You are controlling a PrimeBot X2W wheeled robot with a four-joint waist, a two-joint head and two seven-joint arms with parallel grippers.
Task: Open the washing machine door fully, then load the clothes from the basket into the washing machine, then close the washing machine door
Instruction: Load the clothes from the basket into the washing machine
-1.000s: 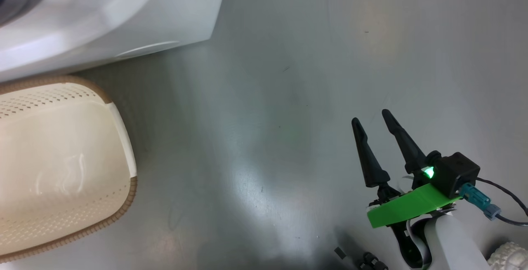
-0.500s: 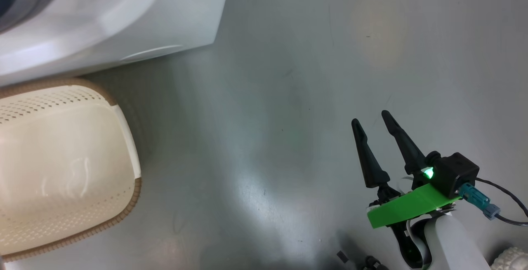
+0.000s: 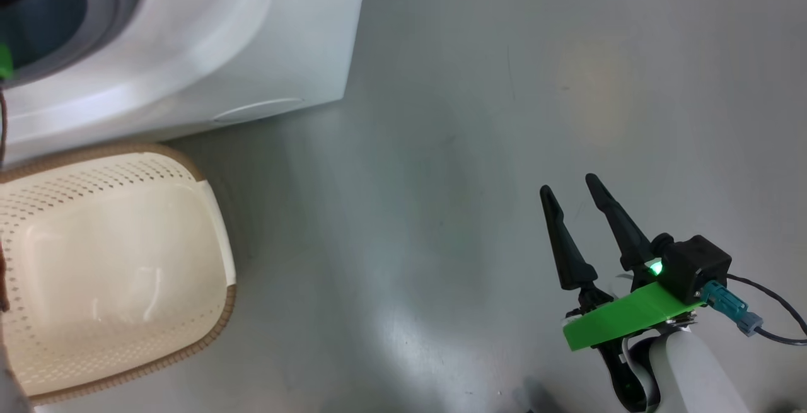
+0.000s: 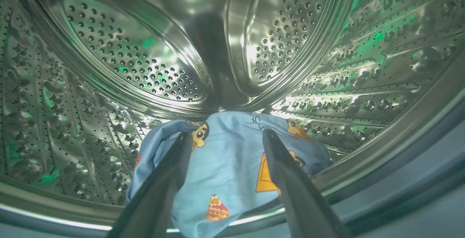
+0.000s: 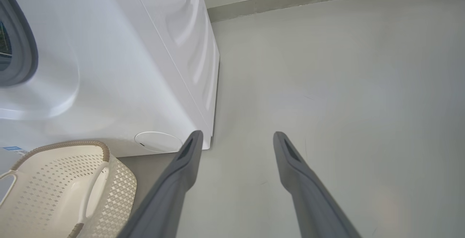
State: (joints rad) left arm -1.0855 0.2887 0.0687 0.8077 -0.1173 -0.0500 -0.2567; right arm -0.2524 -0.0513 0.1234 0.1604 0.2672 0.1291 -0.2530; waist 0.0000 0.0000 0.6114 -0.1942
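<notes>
the whole head view is shifted against the picture of a second ago, so the camera is taken to have moved, not the things. more of the washing machine [image 3: 252,34] is now shown at the upper left, and its grey-blue gasket [image 3: 107,16] and dark opening are brought into view. the basket [image 3: 113,180] is shown further from the left edge, on the grey floor [image 3: 473,116] just beside the machine's front, with its bare cream bottom seen. a small green part [image 3: 5,63] is newly seen at the left edge; what it belongs to cannot be told.

the right gripper [image 3: 568,185] is found at the same place at the lower right as before, its fingers spread wide over the floor with nothing between them.

in the left wrist view the left gripper [image 4: 227,133] is seen inside the steel drum [image 4: 127,56], fingers spread wide. the light-blue printed clothes [image 4: 225,169] are lying at the drum's bottom under the fingers; whether they are touched cannot be told.
</notes>
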